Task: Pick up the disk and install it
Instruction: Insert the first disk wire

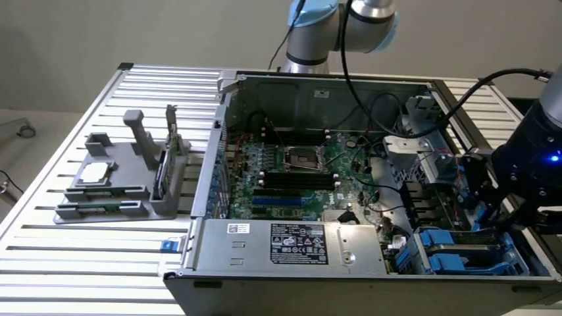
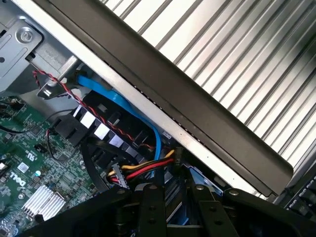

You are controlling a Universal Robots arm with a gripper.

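Disk [image 2: 173,203]: little showing, blue carrier edge and grey side, seen edge-on; label hidden.

Open computer case [image 1: 230,131] on slatted table [image 1: 52,263]. Inside it are motherboard [image 1: 290,164], power supply [image 1: 290,242], red, yellow and blue cables [image 2: 140,170], and two blue caddies [image 1: 448,253] in corner bays.

Grey stand [image 1: 114,197], at exterior view's left, holds silver chip [image 1: 94,172] and upright cards [image 1: 162,168].

Gripper [image 1: 491,204] is low inside case above drive bays, partway closed, with nothing clamped between fingers [image 2: 150,207].
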